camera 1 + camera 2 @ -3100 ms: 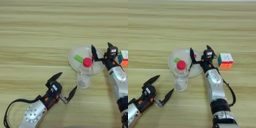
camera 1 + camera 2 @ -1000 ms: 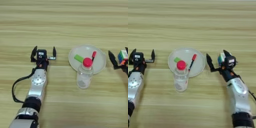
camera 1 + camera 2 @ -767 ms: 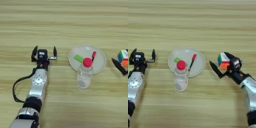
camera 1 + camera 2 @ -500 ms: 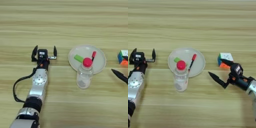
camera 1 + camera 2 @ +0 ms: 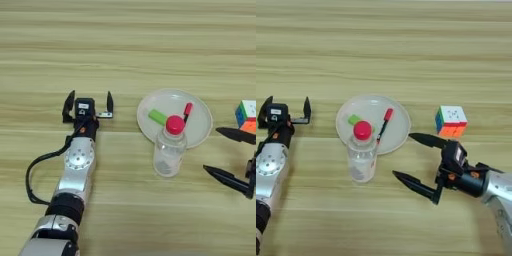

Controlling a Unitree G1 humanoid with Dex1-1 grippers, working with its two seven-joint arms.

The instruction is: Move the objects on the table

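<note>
Now the right gripper sits low on the bench, near the robot, its two black fingers spread wide and pointing left, with nothing between them. A second ago it stood up beside the multicoloured cube, fingers either side of it; since then it has drawn back toward the robot and swung over, and the cube lies free, just beyond the upper finger and where it was before. So no grasp came of that approach, and the cube has not been moved. The left gripper is parked well left of the plate, fingers upright and held apart, empty, as it was a second ago. The round white plate is in the middle of the bench with the green block and the red pen lying in it. The clear bottle with the red cap stands upright at the plate's near edge, though whether its base touches the rim I cannot tell. By my reading the right arm is either resetting or lining up on the bottle, toward which its open fingers now point.
</note>
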